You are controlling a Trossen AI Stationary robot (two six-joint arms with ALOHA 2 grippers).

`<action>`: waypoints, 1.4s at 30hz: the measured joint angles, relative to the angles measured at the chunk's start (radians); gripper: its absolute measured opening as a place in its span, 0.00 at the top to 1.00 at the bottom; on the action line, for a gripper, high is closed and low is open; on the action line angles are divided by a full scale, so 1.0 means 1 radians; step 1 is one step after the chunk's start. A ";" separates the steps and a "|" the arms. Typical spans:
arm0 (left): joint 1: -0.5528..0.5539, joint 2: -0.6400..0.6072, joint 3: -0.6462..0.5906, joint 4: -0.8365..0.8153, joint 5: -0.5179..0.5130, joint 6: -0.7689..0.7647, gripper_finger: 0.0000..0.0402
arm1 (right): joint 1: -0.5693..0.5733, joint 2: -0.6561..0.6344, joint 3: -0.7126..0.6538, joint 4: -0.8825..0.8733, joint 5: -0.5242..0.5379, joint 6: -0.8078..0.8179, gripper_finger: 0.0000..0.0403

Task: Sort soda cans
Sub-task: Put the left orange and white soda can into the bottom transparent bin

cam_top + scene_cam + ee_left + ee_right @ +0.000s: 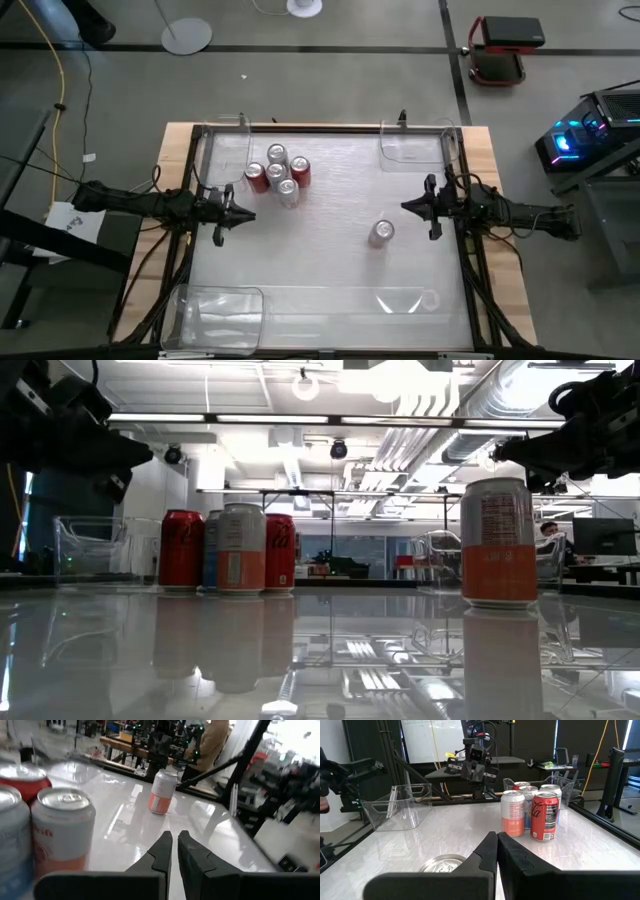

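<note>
Several soda cans stand upright in a cluster [279, 172] at the table's far left: red ones and silver-and-orange ones, also in the low view [228, 549] and the right wrist view [532, 815]. One silver-and-orange can [381, 233] stands alone right of centre, large in the low view [498, 542] and small in the left wrist view [162, 792]. My left gripper [250, 214] hovers shut just near of the cluster. My right gripper [405, 207] hovers shut just beyond and right of the lone can, whose silver top [442, 864] shows below its fingers.
Clear plastic bins sit at three of the table's corners: far left [228, 150], far right [415, 145] and near left. The white table top between cluster and lone can is bare. A dark frame edges the table [190, 220].
</note>
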 joint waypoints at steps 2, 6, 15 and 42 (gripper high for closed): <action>0.000 0.000 0.000 0.049 -0.003 -0.082 0.95 | 0.000 0.000 0.000 0.000 0.000 0.000 0.99; -0.002 0.018 0.000 0.310 0.013 -0.155 0.95 | 0.000 0.000 0.000 0.000 0.000 0.000 0.99; -0.104 0.295 0.134 0.638 0.026 0.242 0.95 | 0.000 0.001 0.000 0.000 0.000 0.000 0.99; 0.211 1.357 1.369 -0.902 0.004 0.348 0.26 | 0.000 0.001 0.000 0.000 0.000 0.000 0.99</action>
